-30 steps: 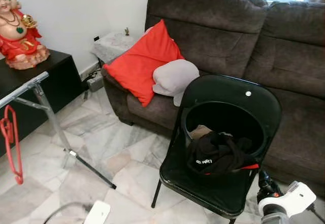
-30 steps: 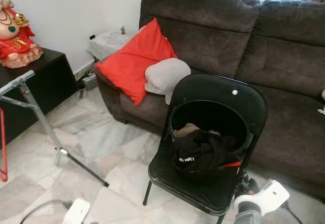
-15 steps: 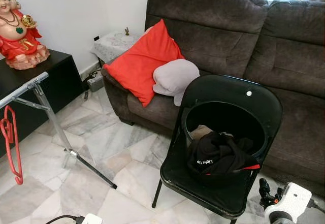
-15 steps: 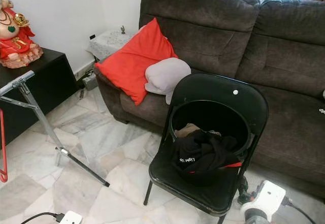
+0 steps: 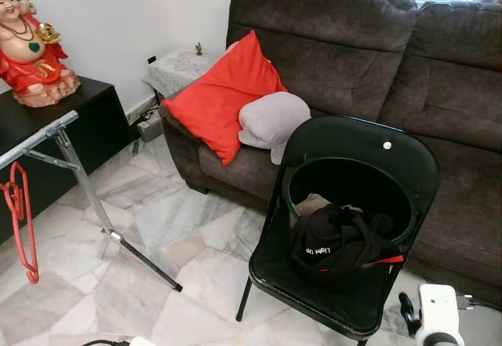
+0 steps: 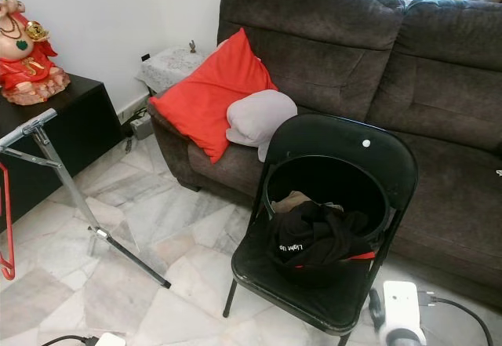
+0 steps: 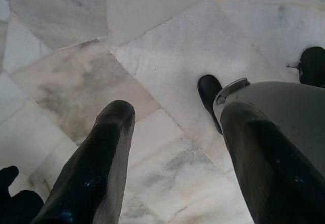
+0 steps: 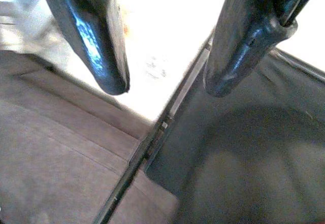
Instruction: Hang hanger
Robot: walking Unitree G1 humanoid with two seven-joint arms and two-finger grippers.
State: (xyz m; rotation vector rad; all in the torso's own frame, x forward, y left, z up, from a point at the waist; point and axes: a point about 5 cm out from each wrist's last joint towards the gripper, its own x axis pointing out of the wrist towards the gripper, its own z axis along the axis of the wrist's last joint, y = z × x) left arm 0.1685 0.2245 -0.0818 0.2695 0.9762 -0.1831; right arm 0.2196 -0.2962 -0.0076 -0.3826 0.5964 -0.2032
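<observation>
Nearest, left gripper [image 7: 172, 153] and right gripper [image 8: 162, 76], both spread wide, empty. Farther, at left edge of frame, red hanger [image 5: 17, 220] dangling from metal rack [image 5: 59, 130]. Probably light, rigid, slick; best gripped at a straight side.

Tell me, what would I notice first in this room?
Probably the red cushion leaning on the brown sofa, with a grey pillow beside it. In front stands a black chair holding a bucket of dark clothes. At far left, a red hanger hangs from a metal rack.
</observation>
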